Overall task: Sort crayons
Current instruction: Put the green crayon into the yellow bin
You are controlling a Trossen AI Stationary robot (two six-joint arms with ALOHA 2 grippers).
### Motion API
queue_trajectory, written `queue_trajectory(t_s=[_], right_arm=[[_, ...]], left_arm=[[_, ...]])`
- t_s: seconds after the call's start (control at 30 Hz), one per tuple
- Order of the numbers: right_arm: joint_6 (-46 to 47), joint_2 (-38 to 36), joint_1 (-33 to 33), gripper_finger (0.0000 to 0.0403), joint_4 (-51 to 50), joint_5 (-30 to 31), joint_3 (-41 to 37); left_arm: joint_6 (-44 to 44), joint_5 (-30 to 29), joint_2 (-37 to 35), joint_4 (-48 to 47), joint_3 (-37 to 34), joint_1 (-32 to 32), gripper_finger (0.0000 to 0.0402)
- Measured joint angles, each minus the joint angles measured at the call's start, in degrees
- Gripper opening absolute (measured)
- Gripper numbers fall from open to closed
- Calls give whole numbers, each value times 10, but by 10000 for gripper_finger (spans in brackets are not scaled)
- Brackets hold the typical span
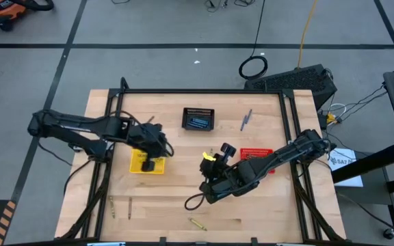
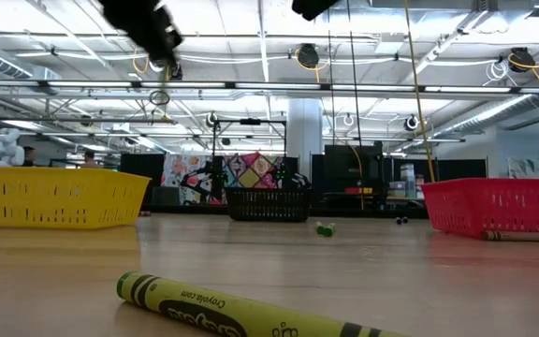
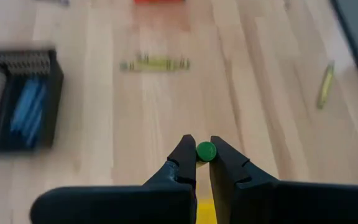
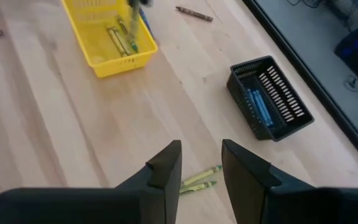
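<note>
I am holding a yellow-green crayon [image 3: 206, 150] in my left claw [image 3: 202, 163] above the yellow basket [image 1: 146, 162], which already has some. My right claw [image 4: 199, 163] is hanging partly open over another [image 4: 199, 178]. Several are lying loose on the worktop [image 1: 265, 205].

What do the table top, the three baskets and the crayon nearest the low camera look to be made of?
Table top: pale wood planks, matte; grain and seams show. Yellow basket, black basket, red basket: slotted walls, probably moulded plastic, though coated wire mesh can't be ruled out. Crayon: presumably wax under a yellow-green printed paper wrapper with black bands.
</note>
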Motion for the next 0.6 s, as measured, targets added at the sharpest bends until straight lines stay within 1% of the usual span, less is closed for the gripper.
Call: queue_trajectory(t_s=[0.07, 0.2, 0.37, 0.6], right_arm=[[-1, 0, -1, 102, -7, 1, 0], [-7, 0, -3, 102, -15, 1, 0], [-9, 0, -7, 102, -16, 1, 0], [-9, 0, -8, 102, -16, 1, 0]], left_arm=[[-21, 0, -7, -61, -1, 0, 13], [-54, 0, -12, -151, -3, -2, 13], [-78, 0, -12, -200, -18, -4, 13], [-84, 0, -12, -205, -63, -5, 13]])
